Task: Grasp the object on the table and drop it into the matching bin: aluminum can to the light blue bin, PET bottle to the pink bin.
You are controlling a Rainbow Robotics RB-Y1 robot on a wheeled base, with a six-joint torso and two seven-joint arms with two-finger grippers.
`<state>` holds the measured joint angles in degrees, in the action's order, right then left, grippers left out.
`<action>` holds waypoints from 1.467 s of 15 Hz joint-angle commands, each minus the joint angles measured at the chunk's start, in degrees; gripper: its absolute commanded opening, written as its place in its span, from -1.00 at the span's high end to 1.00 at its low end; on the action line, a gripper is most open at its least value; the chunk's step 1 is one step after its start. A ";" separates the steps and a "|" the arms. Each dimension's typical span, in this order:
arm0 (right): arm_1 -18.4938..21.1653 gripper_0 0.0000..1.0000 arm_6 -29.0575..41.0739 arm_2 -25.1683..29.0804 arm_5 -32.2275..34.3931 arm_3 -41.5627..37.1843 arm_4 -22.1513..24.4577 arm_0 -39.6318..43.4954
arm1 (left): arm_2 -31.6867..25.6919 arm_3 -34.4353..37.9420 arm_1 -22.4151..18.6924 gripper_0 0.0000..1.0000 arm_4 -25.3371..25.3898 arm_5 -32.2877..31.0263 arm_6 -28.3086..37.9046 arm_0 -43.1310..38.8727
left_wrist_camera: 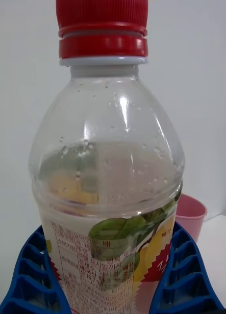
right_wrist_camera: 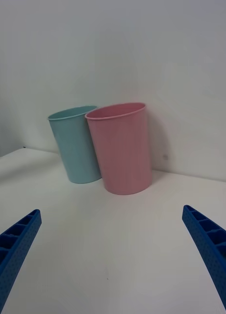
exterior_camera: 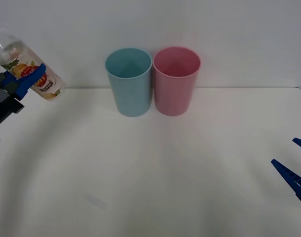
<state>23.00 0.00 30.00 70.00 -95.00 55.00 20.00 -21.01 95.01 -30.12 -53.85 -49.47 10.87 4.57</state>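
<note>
Carry phase. The left gripper (exterior_camera: pixel 28 79) is clenched on the PET bottle (exterior_camera: pixel 27 66), its blue fingers (left_wrist_camera: pixel 184 274) pressing the labelled body from both sides. The bottle is lifted clear of the table (exterior_camera: pixel 150 177) and tilted, its red cap (left_wrist_camera: pixel 102 29) leaning away from the bins and its base pointing toward them. The pink bin (exterior_camera: pixel 176 81) stands well beyond the jaws, on the far side of the light blue bin (exterior_camera: pixel 129 82); the two bins are touching or very nearly so.

The right gripper (exterior_camera: pixel 294 165) waits raised at the table's other side with its fingers (right_wrist_camera: pixel 14 248) spread wide and nothing between them, the pink bin lying ahead of that gap.

To do this step well, the bottle probably needs to travel high enough to pass over the light blue bin's rim, stopping only when centred above the pink opening. Letting go early risks the wrong bin; a tilted bottle may also strike a rim and bounce out.
</note>
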 commanded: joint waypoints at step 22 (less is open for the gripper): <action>0.00 -1.00 0.00 0.00 0.00 0.00 0.00 0.00 | 14.86 -21.35 9.56 1.00 -31.49 0.26 13.47 41.23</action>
<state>23.00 0.00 30.00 70.00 -95.00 55.00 20.00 -6.15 74.67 -21.75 -83.81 -49.41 24.55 44.61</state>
